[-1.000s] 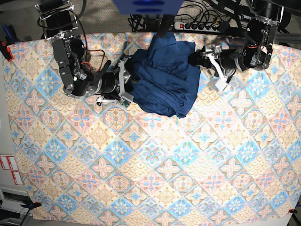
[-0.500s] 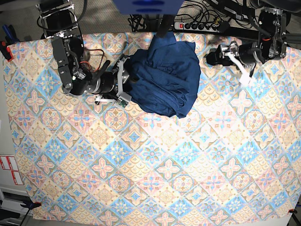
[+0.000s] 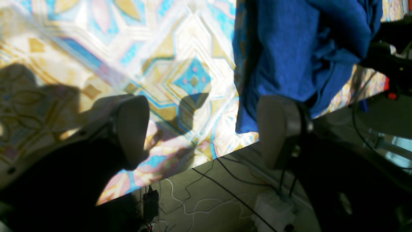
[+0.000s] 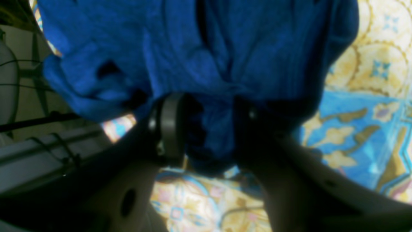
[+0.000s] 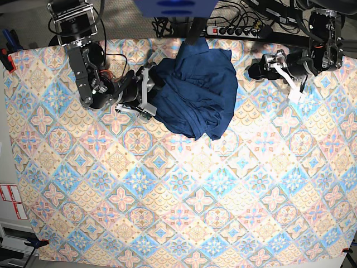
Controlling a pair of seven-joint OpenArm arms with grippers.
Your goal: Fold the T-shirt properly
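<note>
The T-shirt [image 5: 195,92] is a crumpled navy-blue heap at the far middle of the patterned tablecloth [image 5: 178,184]. My right gripper [image 5: 146,94] is at the heap's left edge. In the right wrist view it [image 4: 209,135] is closing on a bunch of the shirt's fabric [image 4: 206,48]. My left gripper [image 5: 281,72] hangs apart from the shirt, to its right near the far edge. In the left wrist view it [image 3: 206,129] is open and empty, with the shirt [image 3: 289,48] ahead beyond the right finger [image 3: 276,129].
The table's far edge [image 3: 225,151] runs just behind my left gripper, with cables on the floor [image 3: 209,199] beyond. A power strip [image 5: 234,29] and a blue unit [image 5: 173,8] sit behind the shirt.
My left gripper has drawn back to the right, away from the shirt's right edge. My right gripper has come down on the shirt's left edge and shifted slightly toward the far side.
</note>
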